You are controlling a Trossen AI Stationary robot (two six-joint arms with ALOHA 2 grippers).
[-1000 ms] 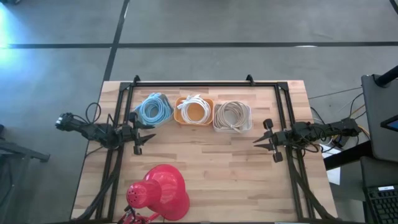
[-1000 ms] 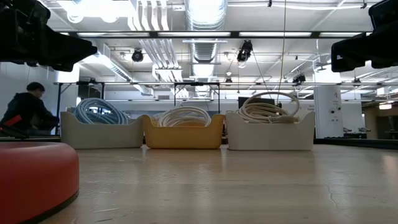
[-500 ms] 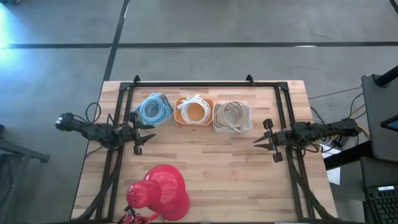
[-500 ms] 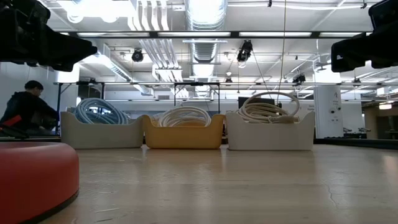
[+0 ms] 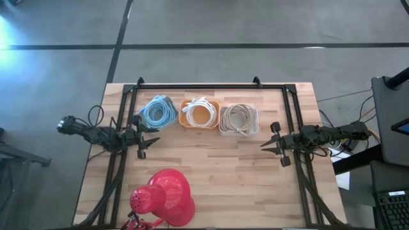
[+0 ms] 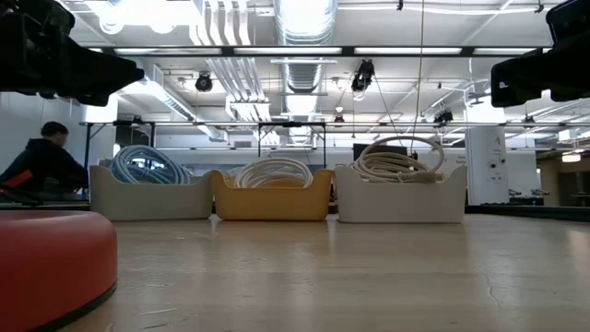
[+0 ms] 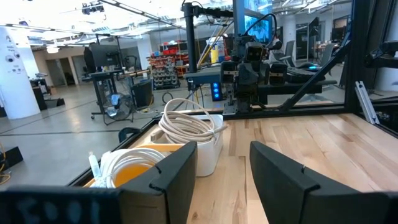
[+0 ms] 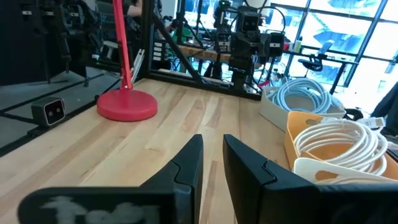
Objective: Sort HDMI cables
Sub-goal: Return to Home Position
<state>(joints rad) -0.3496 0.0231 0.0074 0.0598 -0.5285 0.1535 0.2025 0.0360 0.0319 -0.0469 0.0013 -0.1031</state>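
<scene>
High view: left hand (image 5: 155, 135) at the table's (image 5: 217, 172) left edge, right hand (image 5: 265, 145) at its right edge, both off the cables. Three bins in a row at the far side: light blue HDMI cables (image 5: 158, 112) in a pale bin (image 5: 144, 110), white HDMI cables (image 5: 200, 114) in the orange bin (image 5: 185, 119), beige HDMI cables (image 5: 239, 119) in the white bin (image 5: 254, 130). Red lamp (image 5: 163, 197) near the front.

Low view: coils heaped above the bin rims; person (image 6: 41, 161) far left in the room.

Left wrist view: fingers (image 7: 168, 177) spread, empty.

Right wrist view: fingers (image 8: 186, 165) narrowly parted, empty.
</scene>
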